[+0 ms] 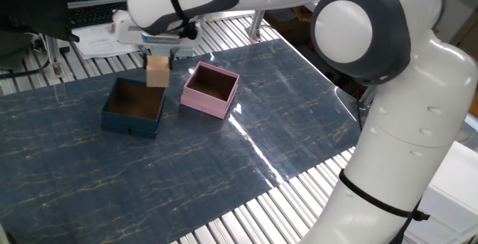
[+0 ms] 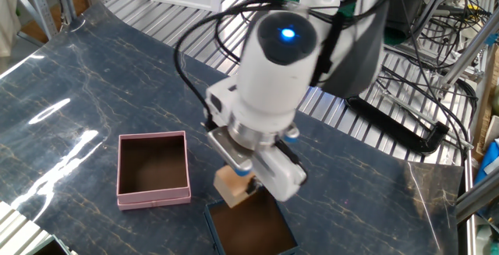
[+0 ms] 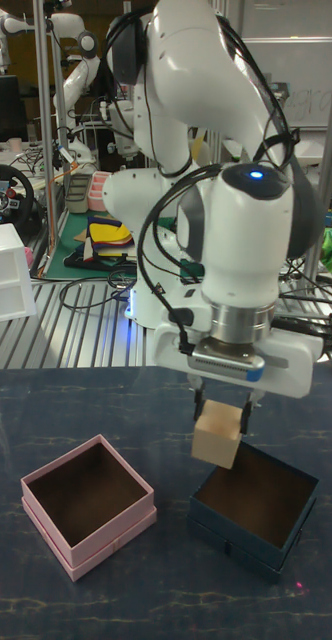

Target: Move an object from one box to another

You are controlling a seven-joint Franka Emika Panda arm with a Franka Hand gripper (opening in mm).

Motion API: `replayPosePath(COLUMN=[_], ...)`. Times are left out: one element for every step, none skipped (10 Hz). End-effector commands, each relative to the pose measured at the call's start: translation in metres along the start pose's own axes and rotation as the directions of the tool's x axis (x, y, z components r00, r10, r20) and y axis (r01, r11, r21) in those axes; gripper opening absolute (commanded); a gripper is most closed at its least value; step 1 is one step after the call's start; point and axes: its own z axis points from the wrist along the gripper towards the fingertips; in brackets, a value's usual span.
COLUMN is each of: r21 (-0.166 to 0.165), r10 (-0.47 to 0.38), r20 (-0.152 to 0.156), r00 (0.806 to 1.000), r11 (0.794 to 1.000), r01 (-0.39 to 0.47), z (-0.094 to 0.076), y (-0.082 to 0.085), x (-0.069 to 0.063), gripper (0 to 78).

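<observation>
Wooden cube (image 3: 218,448), one, clamped in jaws above edge of navy box (image 3: 254,509), beside pink box (image 3: 88,505).

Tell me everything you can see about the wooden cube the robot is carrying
The plain light tan wooden cube has smooth, unmarked faces and crisp edges. It hangs in the air, slightly tilted, pinched near its top between the two dark fingers of the robot's hand. It sits above the edge of the shallow dark navy-blue box, beside the shallow pink box, touching neither; only the fingers contact it.
</observation>
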Motion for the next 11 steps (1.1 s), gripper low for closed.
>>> replayPosePath(r21=[-0.002,-0.002,-0.001,-0.001,-0.001,-0.003,-0.005,-0.005,-0.007,-0.012,-0.016], r10=[-0.050,-0.061,-0.075,-0.089,-0.103,-0.116,-0.126,-0.133,-0.141,-0.147,-0.148], r20=[0.007,0.008,0.008,0.010,0.012,0.013,0.012,0.012,0.010,0.009,0.009], r00=[0.999,0.998,0.997,0.996,0.995,0.993,0.992,0.991,0.990,0.989,0.989], r11=[0.999,0.998,0.997,0.996,0.995,0.993,0.992,0.991,0.990,0.989,0.989], r01=[0.050,0.061,0.075,0.089,0.103,0.116,0.126,0.133,0.141,0.147,0.148], z=[0.006,0.007,0.008,0.010,0.011,0.013,0.015,0.016,0.017,0.019,0.019], y=[-0.022,-0.027,-0.031,-0.036,-0.042,-0.048,-0.053,-0.057,-0.061,-0.066,-0.068], x=[-0.010,-0.011,-0.013,-0.014,-0.016,-0.018,-0.019,-0.020,-0.020,-0.021,-0.022], gripper=[1.9,1.9,1.9,1.9,1.9,1.9,1.9,1.9,1.9,1.9,1.9])
